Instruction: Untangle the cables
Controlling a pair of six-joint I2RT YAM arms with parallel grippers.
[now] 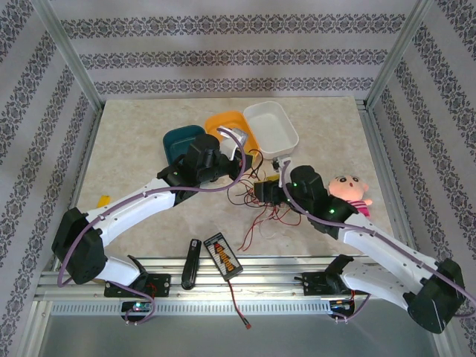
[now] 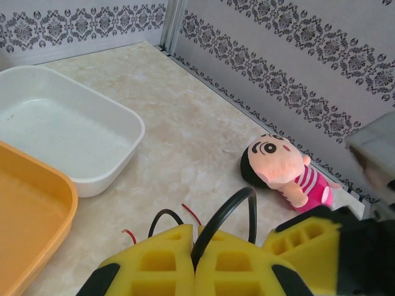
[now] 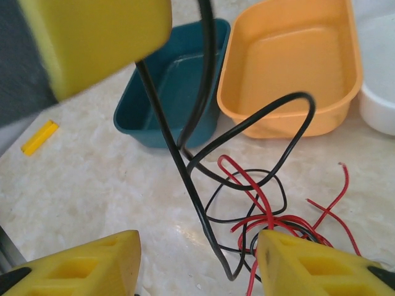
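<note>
Separation under way: left hand [image 2: 196, 250] clamped on the black cable [image 2: 216, 217], held raised; right hand [image 3: 197, 265] half open, empty, straddling the knot on the tabletop [image 3: 92, 185]; next, pinch the red cable [image 3: 253, 188] between its fingers and draw apart.

- The thin black bendy wire [image 3: 210, 61] stands up off the worktop [image 3: 92, 185] in tall loops. The left gripper [image 2: 196, 259] is closed tight on it.
- The thin red bendy wire [image 3: 270, 217] lies in loose curls on the worktop. It is mixed up with the black wire's low loops, near the middle.
</note>
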